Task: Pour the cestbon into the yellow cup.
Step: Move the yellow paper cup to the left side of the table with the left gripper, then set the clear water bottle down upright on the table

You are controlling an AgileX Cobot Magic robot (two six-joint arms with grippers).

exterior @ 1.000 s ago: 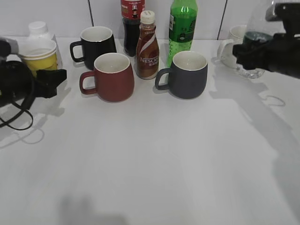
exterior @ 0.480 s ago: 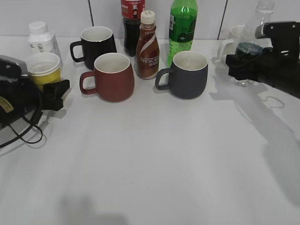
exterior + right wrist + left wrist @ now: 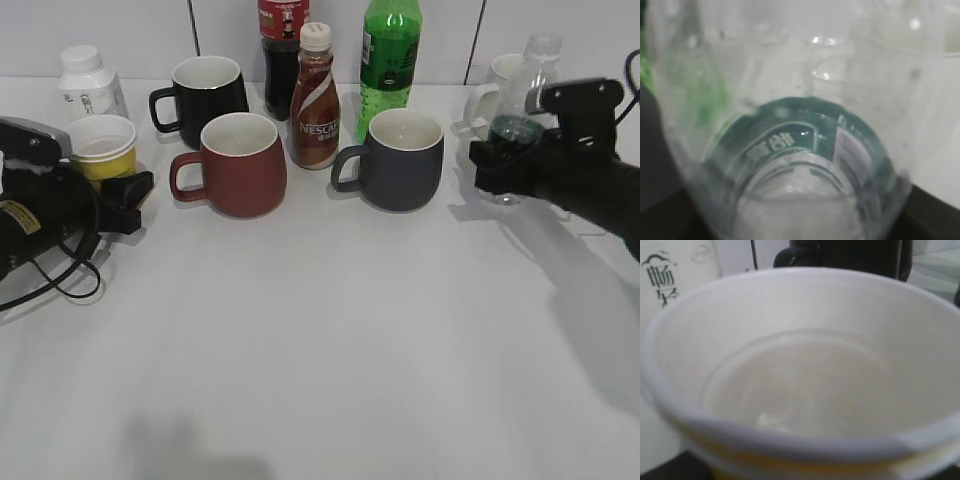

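Observation:
The yellow cup (image 3: 100, 150) stands upright at the far left, and its white inside fills the left wrist view (image 3: 800, 390). My left gripper (image 3: 125, 190) is shut around the cup's lower body. The cestbon (image 3: 520, 125), a clear bottle with a dark green label, stands upright at the back right. It fills the right wrist view (image 3: 790, 150). My right gripper (image 3: 500, 160) is shut on its lower half. The two are far apart, with the mugs between them. The jaw tips show at the bottom corners of both wrist views.
Between the arms stand a red mug (image 3: 240, 165), a black mug (image 3: 205, 90), a grey mug (image 3: 400, 160), a Nescafe bottle (image 3: 315, 100), a green soda bottle (image 3: 390, 60) and a cola bottle (image 3: 282, 50). A white bottle (image 3: 85, 80) stands behind the cup, and a white mug (image 3: 500, 80) behind the cestbon.
The right gripper has come down and left with the cestbon, which now stands upright. The left gripper has lowered the yellow cup and shifted it slightly right.

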